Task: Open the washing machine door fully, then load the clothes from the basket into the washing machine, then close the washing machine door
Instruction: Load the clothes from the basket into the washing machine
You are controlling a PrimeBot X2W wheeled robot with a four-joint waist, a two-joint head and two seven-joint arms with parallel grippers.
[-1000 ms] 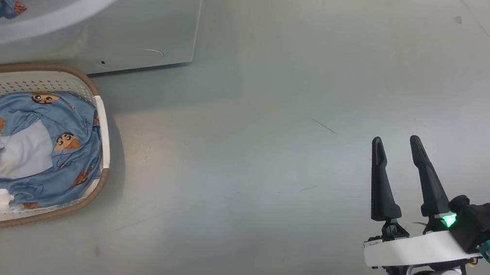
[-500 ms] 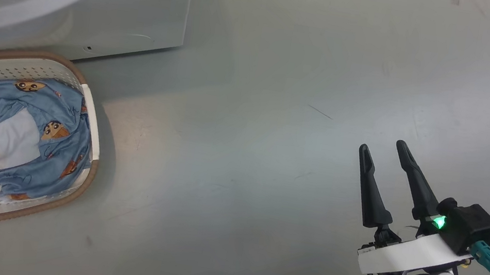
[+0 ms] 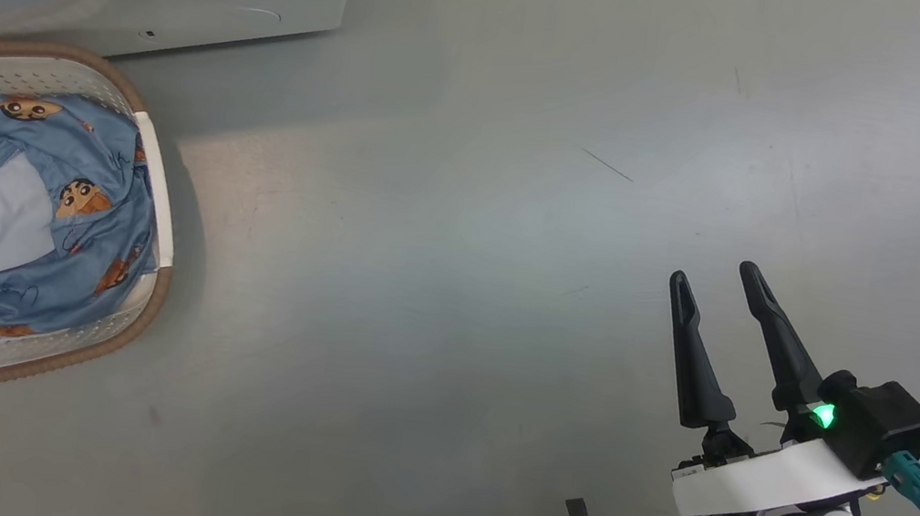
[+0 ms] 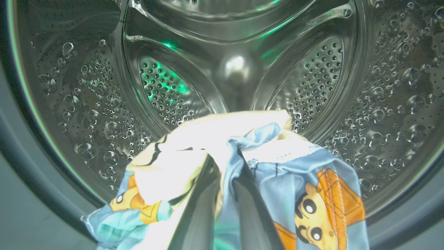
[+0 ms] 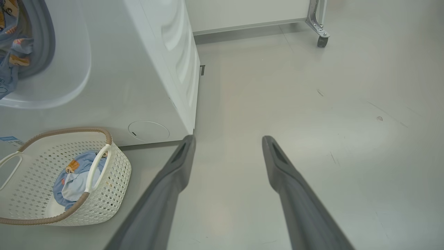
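Left wrist view, lower centre: left fingers (image 4: 203,201) pinch tight on the clothes (image 4: 312,166) at the drum (image 4: 239,69) mouth. Let go here, fabric could drape over the seal (image 4: 34,173) and slide out. Right fingers (image 3: 693,369) gape empty, lower right of head view; basket (image 3: 137,318) at left holds more.

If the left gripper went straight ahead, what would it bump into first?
Probably the back wall of the drum. The left gripper, shut on the clothes, points straight at it, though depth is unclear.

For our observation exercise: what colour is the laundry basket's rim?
The rim is brown, woven-looking, on a cream-white basket; clearest in the right wrist view.
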